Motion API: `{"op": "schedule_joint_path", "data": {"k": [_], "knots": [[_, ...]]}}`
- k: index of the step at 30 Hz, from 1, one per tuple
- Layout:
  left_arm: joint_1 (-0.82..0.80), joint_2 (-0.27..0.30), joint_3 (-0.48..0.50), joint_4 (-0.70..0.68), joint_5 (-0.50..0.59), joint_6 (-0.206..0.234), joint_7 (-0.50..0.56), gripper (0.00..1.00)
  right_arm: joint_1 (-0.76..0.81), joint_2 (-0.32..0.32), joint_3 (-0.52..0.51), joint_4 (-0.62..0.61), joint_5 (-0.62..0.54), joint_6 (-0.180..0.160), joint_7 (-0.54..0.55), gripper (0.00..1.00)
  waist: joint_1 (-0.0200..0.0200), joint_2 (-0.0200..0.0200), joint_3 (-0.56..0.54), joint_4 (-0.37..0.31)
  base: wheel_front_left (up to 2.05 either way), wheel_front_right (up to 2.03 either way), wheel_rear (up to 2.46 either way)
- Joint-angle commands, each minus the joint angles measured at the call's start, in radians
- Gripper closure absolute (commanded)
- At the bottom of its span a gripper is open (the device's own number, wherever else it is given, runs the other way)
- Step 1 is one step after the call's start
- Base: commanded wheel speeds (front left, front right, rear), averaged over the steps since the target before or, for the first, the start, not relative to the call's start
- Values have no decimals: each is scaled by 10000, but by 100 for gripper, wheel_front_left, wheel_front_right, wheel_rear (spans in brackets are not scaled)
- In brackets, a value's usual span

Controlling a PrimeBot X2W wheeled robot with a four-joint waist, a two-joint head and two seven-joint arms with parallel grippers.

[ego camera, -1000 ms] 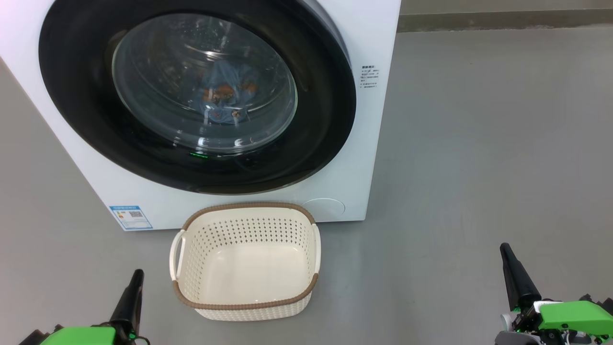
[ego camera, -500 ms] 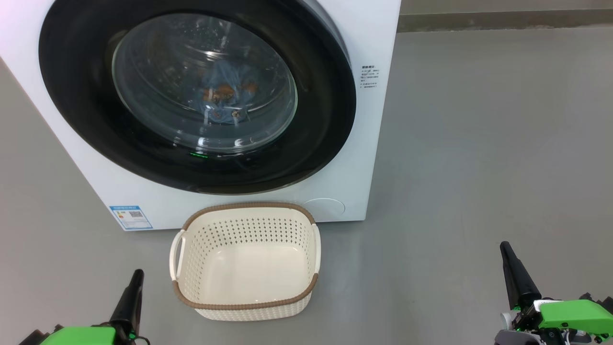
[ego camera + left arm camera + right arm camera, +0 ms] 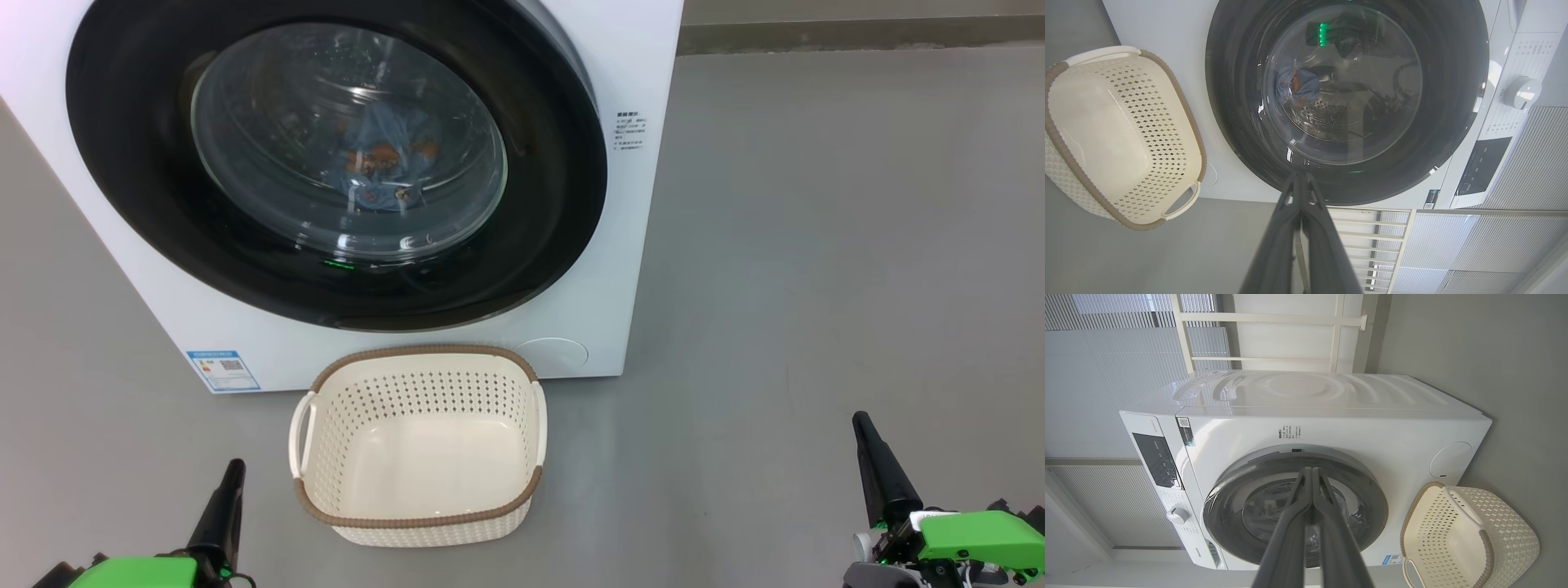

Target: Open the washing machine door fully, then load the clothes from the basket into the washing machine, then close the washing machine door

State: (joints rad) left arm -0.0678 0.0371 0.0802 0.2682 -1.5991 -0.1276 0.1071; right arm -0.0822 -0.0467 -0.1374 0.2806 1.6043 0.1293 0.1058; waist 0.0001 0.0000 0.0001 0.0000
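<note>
1. Head view: the washing machine door (image 3: 326, 220) lies closed against the front of the washing machine (image 3: 637, 65). The clothes (image 3: 384, 155), blue with orange-brown print, show through its glass, inside the drum. The basket (image 3: 424, 353) stands on the grey floor (image 3: 816, 245) just before the machine and holds nothing. The left gripper (image 3: 234, 469) sits low, just left of the basket, with its fingers pressed together on nothing. The right gripper (image 3: 863, 425) is also pressed together and empty, well apart from the basket and beyond the machine's right side. The door lies forward and up from both grippers. The left one is the nearer and sits almost under the door.

2. Left wrist view: the closed fingers point straight at the door's black rim without touching it. The bear-print cloth sits behind the glass ahead, and the empty basket lies off to this view's left. The control knob (image 3: 1521, 92) is at the far right.

3. Right wrist view: this arm's joined fingertips aim at the door from well back, with the whole machine in sight. The basket is at the lower right of the view, apart from the fingers.

By my judgement all three steps look done. If the door needed a final press, the left arm is better placed for it. Whether the latch has caught, I cannot tell.
</note>
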Motion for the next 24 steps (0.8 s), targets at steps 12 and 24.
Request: {"op": "schedule_joint_path", "data": {"k": [12,24], "knots": [[-482,132,354,-171,-80,-22,72,100,-340,-36,216,-290,27,14,87,100,-1,0,0,0,0,0,0],[-483,132,355,-170,-80,-23,73,100,-340,-36,216,-290,27,14,87,100,-1,0,0,0,0,0,0]]}}
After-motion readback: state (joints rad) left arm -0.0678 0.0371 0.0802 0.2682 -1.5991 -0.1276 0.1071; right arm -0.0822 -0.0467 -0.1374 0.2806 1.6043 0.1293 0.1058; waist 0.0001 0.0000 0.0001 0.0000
